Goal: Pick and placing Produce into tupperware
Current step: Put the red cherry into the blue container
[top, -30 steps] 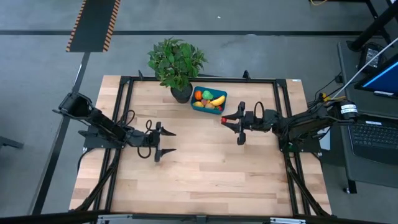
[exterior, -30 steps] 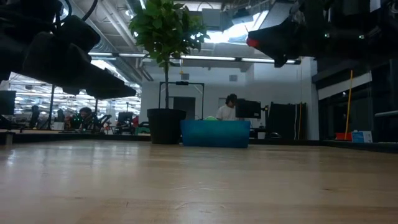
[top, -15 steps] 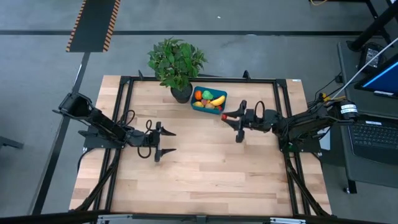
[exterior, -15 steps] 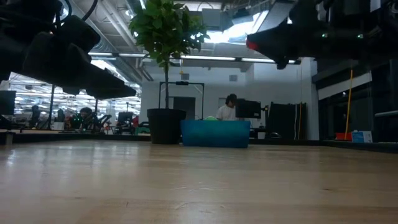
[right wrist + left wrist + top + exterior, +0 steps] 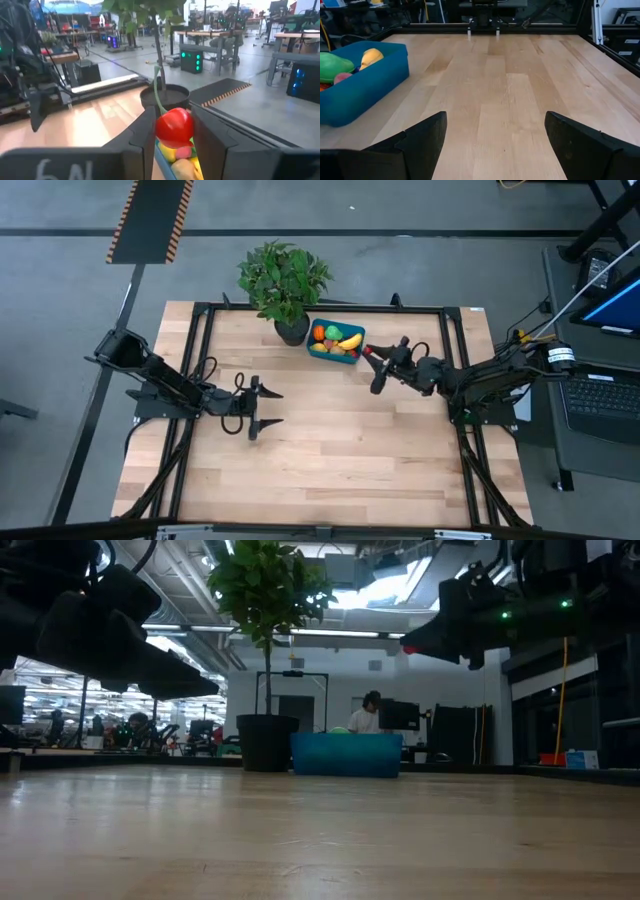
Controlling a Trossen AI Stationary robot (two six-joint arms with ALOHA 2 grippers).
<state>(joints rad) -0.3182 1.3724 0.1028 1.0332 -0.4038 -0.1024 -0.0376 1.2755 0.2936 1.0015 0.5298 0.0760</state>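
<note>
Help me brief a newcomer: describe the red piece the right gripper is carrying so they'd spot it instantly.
Find the teal tupperware beside the potted plant at the table's far edge. Just to its right, the right gripper holds a round, glossy red produce piece in the air, the only piece outside the tupperware.

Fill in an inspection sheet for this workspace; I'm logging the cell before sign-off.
Surface: wooden table, bare apart from the items below.
Job's things: teal tupperware at the far edge holds a banana, orange and green pieces; a red piece is in the right gripper.
Clutter: potted plant beside the tupperware.
Grippers: right gripper shut on the red piece, raised close to the tupperware; left gripper open, waiting over the table's left half.
Cables: looped along both arms, none on the wood.
Surroundings: monitor and keyboard on the right; a person sits far behind.
</note>
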